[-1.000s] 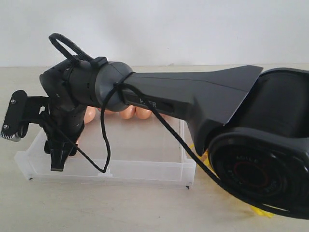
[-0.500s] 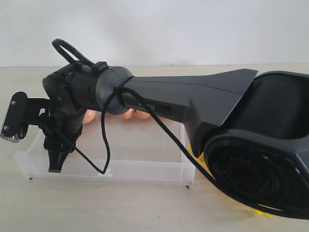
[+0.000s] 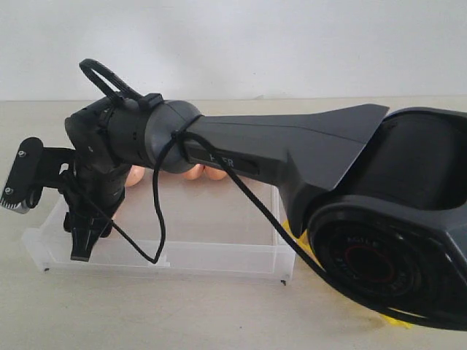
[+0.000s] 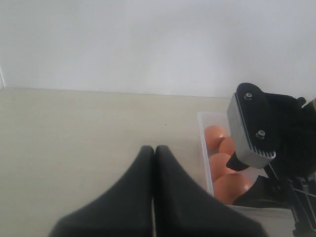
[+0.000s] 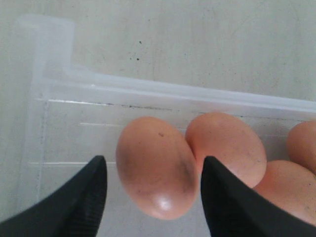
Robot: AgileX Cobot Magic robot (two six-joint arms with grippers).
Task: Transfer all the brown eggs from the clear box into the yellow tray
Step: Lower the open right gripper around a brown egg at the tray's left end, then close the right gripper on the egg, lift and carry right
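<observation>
My right gripper (image 5: 153, 163) is open, low inside the clear box (image 3: 219, 255) near its left end. Its fingers (image 5: 84, 197) stand on either side of one brown egg (image 5: 154, 185), with a gap on each side. More brown eggs (image 5: 229, 143) lie touching it, and several show along the box's far wall (image 3: 195, 172). Only slivers of the yellow tray (image 3: 300, 240) show behind the right arm. My left gripper (image 4: 154, 149) is shut and empty above the bare table, beside the box's side wall (image 4: 205, 158), with eggs (image 4: 216, 137) just past that wall.
The right arm (image 3: 292, 146) reaches across the box from the right and hides most of it, with a black cable (image 3: 157, 219) hanging off it. Its wrist camera (image 4: 252, 126) sits over the box's left end. A white wall rises behind the table.
The right arm's wrist has sunk a little and its fingertips have edged slightly left inside the box. The eggs and the box stay where they were.
</observation>
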